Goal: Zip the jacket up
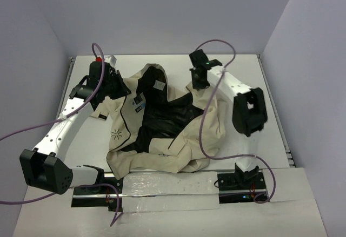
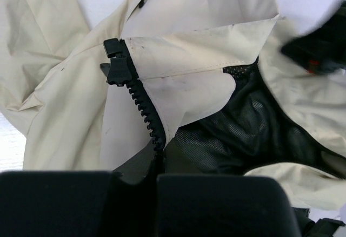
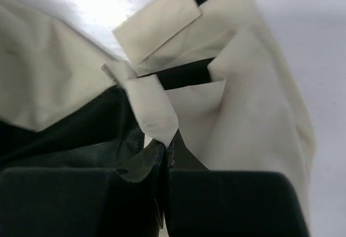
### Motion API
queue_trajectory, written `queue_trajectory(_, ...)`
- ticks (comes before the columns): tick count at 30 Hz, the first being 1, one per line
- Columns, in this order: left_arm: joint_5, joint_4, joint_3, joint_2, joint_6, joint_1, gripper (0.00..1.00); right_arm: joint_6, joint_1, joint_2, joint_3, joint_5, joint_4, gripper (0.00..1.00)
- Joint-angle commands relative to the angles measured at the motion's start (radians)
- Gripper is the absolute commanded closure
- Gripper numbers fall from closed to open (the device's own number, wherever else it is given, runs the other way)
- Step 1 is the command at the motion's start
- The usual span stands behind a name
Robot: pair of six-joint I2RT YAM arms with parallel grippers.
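Observation:
The beige jacket (image 1: 189,140) lies open on the white table, its black lining (image 1: 167,121) showing and a star-like mark (image 1: 115,135) on its left panel. My left gripper (image 1: 115,87) is at the jacket's upper left, shut on the zipper edge. In the left wrist view the black zipper teeth (image 2: 143,105) run from the slider (image 2: 117,67) down between my left gripper (image 2: 159,164) jaws. My right gripper (image 1: 199,80) is at the jacket's upper right. In the right wrist view the right gripper (image 3: 166,156) is shut on a folded beige flap (image 3: 154,110) of the jacket.
Purple cables (image 1: 208,118) drape over the jacket's right side. The arm bases sit on a rail (image 1: 167,185) at the near edge. Grey walls close in the table (image 1: 270,102) on three sides. The right gripper also shows in the left wrist view (image 2: 319,48).

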Motion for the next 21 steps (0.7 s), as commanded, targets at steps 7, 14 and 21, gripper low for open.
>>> queue_trajectory(7, -0.104, -0.023, 0.054, -0.009, 0.012, -0.012, 1.0, 0.284, -0.238, -0.477, -0.32, 0.017, 0.312, 1.0)
queue_trajectory(14, -0.112, -0.044, 0.053, 0.001, 0.011, -0.011, 1.0, 0.347, -0.367, -0.373, -0.306, -0.002, 0.306, 0.86)
queue_trajectory(21, -0.106, -0.026, 0.053, -0.011, -0.002, -0.012, 1.0, 0.28, -0.266, -0.456, -0.216, 0.063, 0.292, 0.06)
